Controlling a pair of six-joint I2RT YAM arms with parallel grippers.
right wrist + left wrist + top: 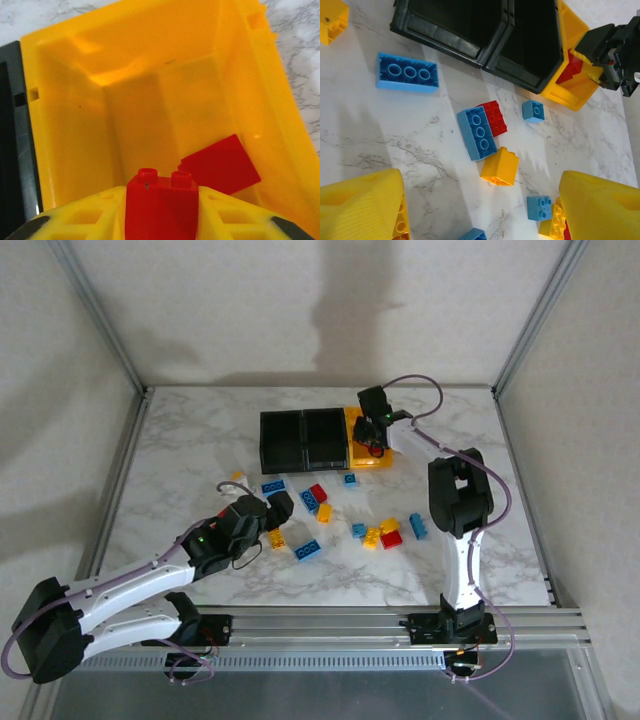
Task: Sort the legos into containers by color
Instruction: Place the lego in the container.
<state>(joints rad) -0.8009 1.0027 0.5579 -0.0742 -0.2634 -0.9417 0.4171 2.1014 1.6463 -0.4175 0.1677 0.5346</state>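
Where the red brick (161,212) sits: between the fingers of the right gripper (161,200), hanging inside the mouth of the yellow-orange bin (65,125), above its floor.
Right gripper: closed on the brick's two flanks, as far as I can make out from the wrist view (no gap shows on either side).
Which way it points: studs aimed away from the wrist, into the bin. The two studs I can see run side by side from finger to finger. It looks about as tall as wide, so I can't name a long axis.
Bin contents: another red piece (222,165) lies flat on the bin floor, toward the wall farthest from the black bins (470,25).
Doing the drop well: I'd let go over the bin's middle, clear of the walls and that flat piece. Open fully, then lift straight out so nothing catches the rim.
Left gripper (480,200): fingers wide apart and empty, hovering over loose legos (482,132) on the table (395,135), well short of the bin.
Black bins: joined to the bin's side.
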